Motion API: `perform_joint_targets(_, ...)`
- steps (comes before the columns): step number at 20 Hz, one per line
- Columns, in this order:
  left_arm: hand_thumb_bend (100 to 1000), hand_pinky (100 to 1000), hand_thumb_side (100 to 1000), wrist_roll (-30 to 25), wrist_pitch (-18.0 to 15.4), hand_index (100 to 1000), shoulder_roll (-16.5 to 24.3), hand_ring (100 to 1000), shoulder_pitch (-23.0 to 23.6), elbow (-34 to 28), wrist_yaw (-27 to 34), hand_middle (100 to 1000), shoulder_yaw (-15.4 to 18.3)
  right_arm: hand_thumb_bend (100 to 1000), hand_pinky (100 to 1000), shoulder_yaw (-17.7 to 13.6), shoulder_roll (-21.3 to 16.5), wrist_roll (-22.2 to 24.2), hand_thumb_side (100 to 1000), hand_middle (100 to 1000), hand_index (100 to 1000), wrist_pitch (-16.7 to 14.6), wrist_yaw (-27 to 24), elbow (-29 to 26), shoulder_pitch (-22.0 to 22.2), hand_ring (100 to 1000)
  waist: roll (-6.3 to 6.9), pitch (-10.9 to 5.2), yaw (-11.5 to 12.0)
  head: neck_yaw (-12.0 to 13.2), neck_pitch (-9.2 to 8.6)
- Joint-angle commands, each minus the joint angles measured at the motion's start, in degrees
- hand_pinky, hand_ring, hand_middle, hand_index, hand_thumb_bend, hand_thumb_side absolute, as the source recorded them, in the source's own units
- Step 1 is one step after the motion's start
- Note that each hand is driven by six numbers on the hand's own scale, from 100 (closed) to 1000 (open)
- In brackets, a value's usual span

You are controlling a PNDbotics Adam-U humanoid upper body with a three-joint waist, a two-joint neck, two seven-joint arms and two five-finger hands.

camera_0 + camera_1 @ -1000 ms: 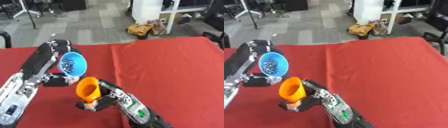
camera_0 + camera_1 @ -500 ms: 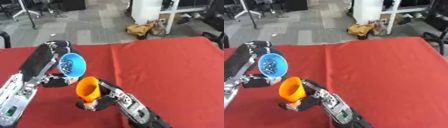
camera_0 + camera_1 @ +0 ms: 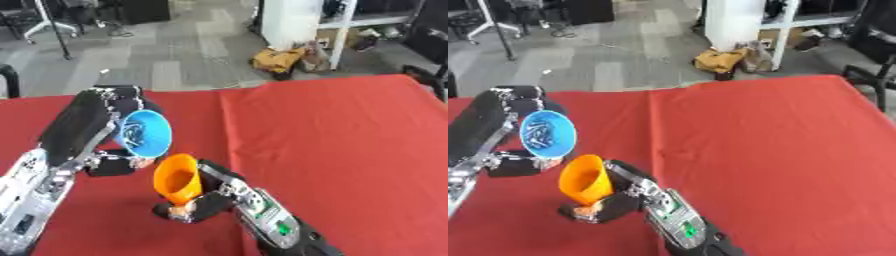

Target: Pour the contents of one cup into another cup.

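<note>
Left hand (image 3: 83, 125) is wrapped round the blue cup (image 3: 144, 133), tipped w/ small dark bits inside, just above-left of the orange cup (image 3: 178, 179). Right hand (image 3: 219, 192) is curled round the orange one, near the red surface (image 3: 350, 150). Both prob light thin plastic, kinda slippery, so hold mid-wall.

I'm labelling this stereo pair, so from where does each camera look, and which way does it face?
Left eye view: in the head, looking down at the red table; left hand tilts the blue cup, right hand holds the orange cup.
Right eye view: beside it, same downward aim, everything shifted leftward in the picture.
Shared: both hands, both cups, the table, the floor beyond.
</note>
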Motion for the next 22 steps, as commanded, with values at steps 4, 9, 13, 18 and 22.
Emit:
perform_joint_targets(4,625,371,100,-0.2,-0.5,660,1.3,357,-1.2,-2.4,-4.9,401,0.1,383,697,-0.5,-0.2,0.2,100,357,448,-0.1,-0.3,-0.4,-0.6,388,-0.05,-0.99,0.0,-0.2,-0.48)
perform_joint_targets(9,629,366,100,-0.1,-0.9,664,1.5,372,-1.3,-4.1,-8.4,409,-0.1,383,697,-0.6,-0.2,0.3,100,357,448,-0.1,-0.3,-0.4,-0.6,388,-0.08,-0.98,0.1,-0.1,-0.49)
perform_joint_targets(13,632,363,100,0.3,-1.4,667,1.7,384,-1.4,-5.3,-11.5,415,-0.4,383,696,-0.6,-0.2,0.3,100,357,448,-0.2,-0.4,-0.4,-0.6,388,-0.13,-0.98,0.1,-0.1,-0.48)
perform_joint_targets(18,633,362,100,0.9,-1.7,669,1.8,390,-1.4,-5.9,-14.1,418,-0.5,383,695,-0.7,-0.2,0.3,100,357,448,-0.2,-0.4,-0.3,-0.6,387,-0.15,-0.98,0.1,-0.1,-0.49)
perform_joint_targets(22,634,362,100,1.1,-1.9,670,1.9,395,-1.3,-5.9,-15.0,420,-0.6,383,694,-0.7,-0.3,0.3,100,357,447,-0.2,-0.4,-0.4,-0.6,387,-0.15,-0.97,0.1,-0.1,-0.5)
